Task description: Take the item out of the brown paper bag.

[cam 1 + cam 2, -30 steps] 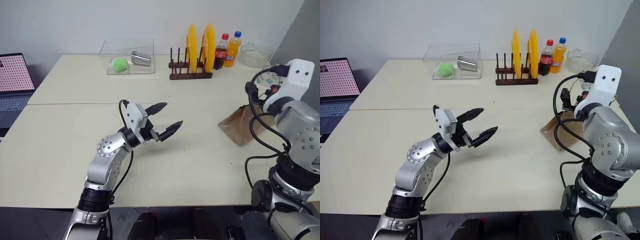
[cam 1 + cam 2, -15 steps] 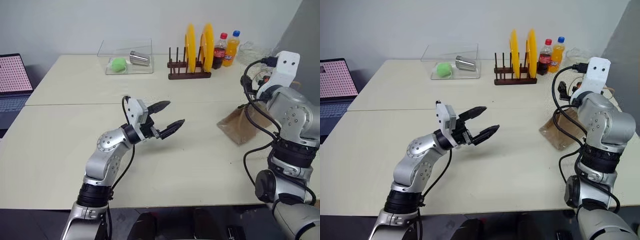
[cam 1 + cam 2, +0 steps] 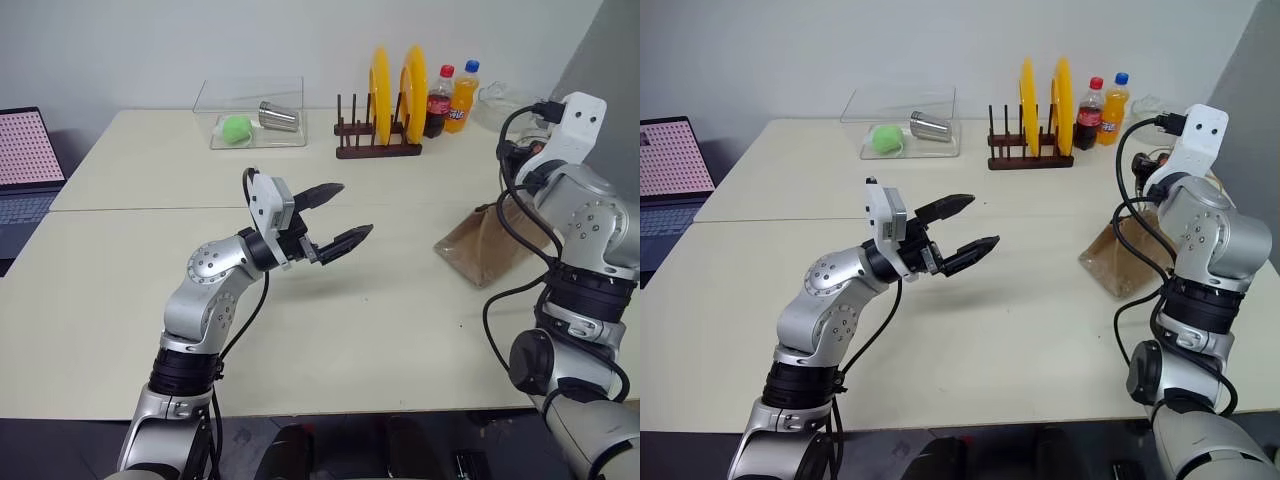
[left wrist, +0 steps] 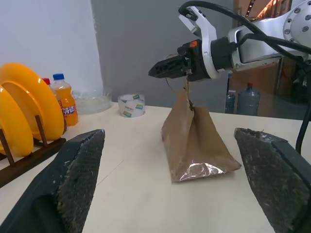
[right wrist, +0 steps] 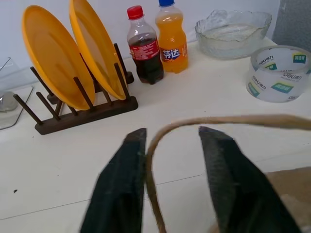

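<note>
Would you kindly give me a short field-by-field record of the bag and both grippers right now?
bag: crumpled brown paper bag, standing upright on the right side of the cream table
handle: thin pale loop, raised above the bag
right gripper: at the handle loop, over the bag's top
left gripper: open, empty, hovering mid-table, apart from the bag
stage: nothing taken out yet

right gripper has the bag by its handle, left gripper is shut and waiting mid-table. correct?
Not quite. The left gripper is open, not shut: the left eye view shows its two fingers spread wide above the middle of the table. The rest holds: the right gripper has a loop handle of the brown paper bag between its fingers, seen in the left wrist view.
</note>
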